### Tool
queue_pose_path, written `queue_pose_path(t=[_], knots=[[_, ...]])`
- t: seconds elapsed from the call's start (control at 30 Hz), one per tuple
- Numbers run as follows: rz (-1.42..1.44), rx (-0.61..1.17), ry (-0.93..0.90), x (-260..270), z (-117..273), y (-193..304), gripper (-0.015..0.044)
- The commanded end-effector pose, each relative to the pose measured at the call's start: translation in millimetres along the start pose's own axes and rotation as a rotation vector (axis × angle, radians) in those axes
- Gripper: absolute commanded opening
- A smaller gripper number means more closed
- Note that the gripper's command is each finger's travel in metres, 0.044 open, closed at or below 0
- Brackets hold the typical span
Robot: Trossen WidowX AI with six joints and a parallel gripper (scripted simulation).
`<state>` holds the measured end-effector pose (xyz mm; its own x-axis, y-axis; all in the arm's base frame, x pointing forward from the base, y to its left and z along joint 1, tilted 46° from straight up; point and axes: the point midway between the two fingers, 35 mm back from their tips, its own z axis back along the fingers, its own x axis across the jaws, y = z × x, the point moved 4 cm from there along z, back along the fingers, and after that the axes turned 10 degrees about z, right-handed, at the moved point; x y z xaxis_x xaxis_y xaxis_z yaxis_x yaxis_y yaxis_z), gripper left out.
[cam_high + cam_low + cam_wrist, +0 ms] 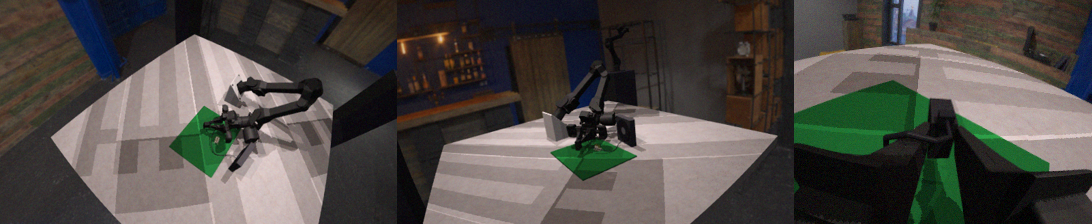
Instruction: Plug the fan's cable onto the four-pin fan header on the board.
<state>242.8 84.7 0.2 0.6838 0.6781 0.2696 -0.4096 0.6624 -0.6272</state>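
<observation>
My gripper (209, 125) (578, 145) (942, 129) is shut on the fan's black plug (205, 125) (940, 107), which sticks out past the fingertips. It is low over the green board (191, 143) (588, 171) (859, 107); whether the plug touches the board cannot be told. A small pale header (217, 139) (597, 147) stands on the board, to one side of the plug and apart from it. The thin black cable (213, 150) (909, 135) loops from the plug around the header to the fan (243, 157) (627, 130). The wrist view does not show the header.
A pale upright panel (232, 93) (554, 129) stands by the arm, on the opposite side from the fan. The arm links arch over the table (153, 191) (509, 191) behind the board. Striped shadows cross the table and board.
</observation>
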Motion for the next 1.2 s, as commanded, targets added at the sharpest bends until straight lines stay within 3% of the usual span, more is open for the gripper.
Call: queue_pose_path(t=[0.0, 1.17], knots=[[-0.004, -0.007, 0.0, 1, -1, 2, 0.0], [0.001, 0.001, 0.002, 3, -4, 21, 0.0]])
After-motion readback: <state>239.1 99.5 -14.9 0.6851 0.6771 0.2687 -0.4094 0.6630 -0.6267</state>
